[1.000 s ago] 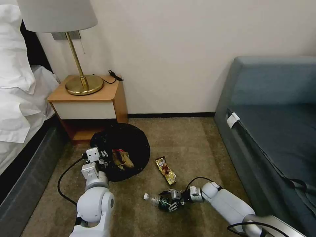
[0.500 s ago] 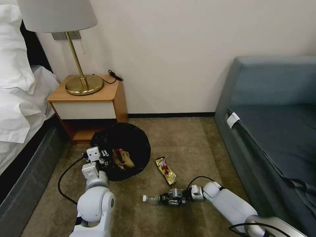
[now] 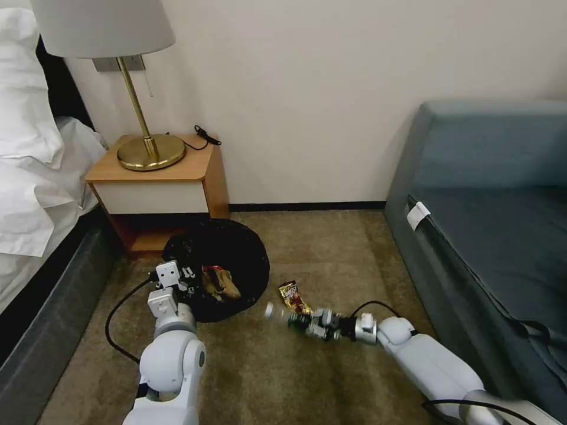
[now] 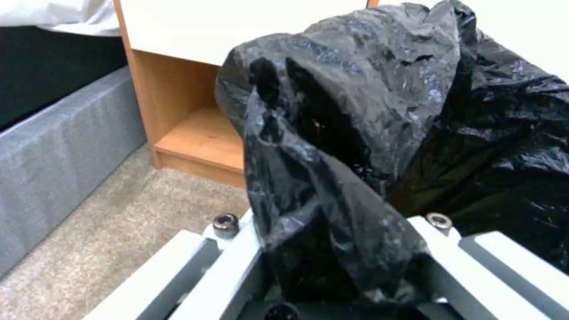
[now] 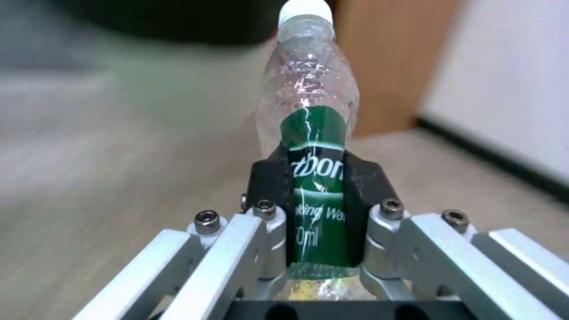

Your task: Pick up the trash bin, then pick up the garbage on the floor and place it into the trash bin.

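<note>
The right gripper (image 3: 313, 326), fingers clamped on the bottle (image 5: 312, 146), has lifted it toward the bin (image 3: 236, 251), whose liner the left gripper (image 4: 332, 266) apparently pinches.

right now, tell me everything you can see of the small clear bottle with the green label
The small clear plastic bottle with a green label has a white screw cap and white lettering on the label. The right end effector is shut on its labelled middle, black pads on both sides. It lies roughly level, above the carpet, its cap pointing toward the black-bagged round trash bin, next to the brown-yellow snack wrapper.
</note>
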You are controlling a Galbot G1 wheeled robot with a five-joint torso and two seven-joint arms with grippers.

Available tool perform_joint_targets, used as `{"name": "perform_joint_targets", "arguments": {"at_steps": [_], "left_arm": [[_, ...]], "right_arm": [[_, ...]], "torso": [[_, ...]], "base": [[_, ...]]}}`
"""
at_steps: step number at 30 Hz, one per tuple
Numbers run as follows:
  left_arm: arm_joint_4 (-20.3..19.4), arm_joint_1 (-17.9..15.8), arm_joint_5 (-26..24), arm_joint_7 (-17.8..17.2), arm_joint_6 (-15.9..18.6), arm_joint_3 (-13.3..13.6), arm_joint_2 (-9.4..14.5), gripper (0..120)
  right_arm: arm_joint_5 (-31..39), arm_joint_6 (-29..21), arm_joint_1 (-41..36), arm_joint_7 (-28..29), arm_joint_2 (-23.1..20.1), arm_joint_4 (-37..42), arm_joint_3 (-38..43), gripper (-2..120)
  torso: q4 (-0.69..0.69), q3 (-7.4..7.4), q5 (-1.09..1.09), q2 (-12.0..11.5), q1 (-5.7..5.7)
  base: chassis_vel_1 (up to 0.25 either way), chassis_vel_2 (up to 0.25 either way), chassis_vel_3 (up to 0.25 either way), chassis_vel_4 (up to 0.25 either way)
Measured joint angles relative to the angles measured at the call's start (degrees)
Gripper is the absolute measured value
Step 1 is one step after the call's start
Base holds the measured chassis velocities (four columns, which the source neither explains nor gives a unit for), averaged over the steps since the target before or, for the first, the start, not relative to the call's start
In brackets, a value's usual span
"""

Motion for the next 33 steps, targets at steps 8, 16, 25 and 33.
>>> {"name": "perform_joint_targets", "arguments": {"at_steps": [8,16,25,33], "left_arm": [[0.87,-0.68,-0.54,-0.02,-0.02,-0.01,0.15,5],[1.51,-1.62,-0.73,-0.02,-0.03,0.12,0.22,5],[1.65,-2.36,-0.44,0.02,0.11,0.59,0.06,5],[1.48,-2.03,-0.25,0.03,0.11,0.71,-0.1,5]], "right_arm": [[6.11,-2.31,2.12,15.8,2.22,9.58,0.28,14],[5.65,-4.33,2.06,23.5,4.54,22.99,-1.27,14],[2.63,-6.27,2.36,26.29,8.13,28.96,-5.63,14],[-0.61,-6.1,1.44,26.26,8.28,26.26,-7.86,14]], "torso": [[0.01,0.0,-0.02,0.0,0.0],[0.01,0.0,-0.03,0.0,0.0],[0.02,0.0,-0.03,0.0,0.0],[0.01,0.0,-0.01,0.0,0.0]], "base": [[0.0,0.0,0.0,0.0],[0.0,0.0,0.0,0.0],[0.0,0.0,0.0,0.0],[0.0,0.0,0.0,0.0]]}}
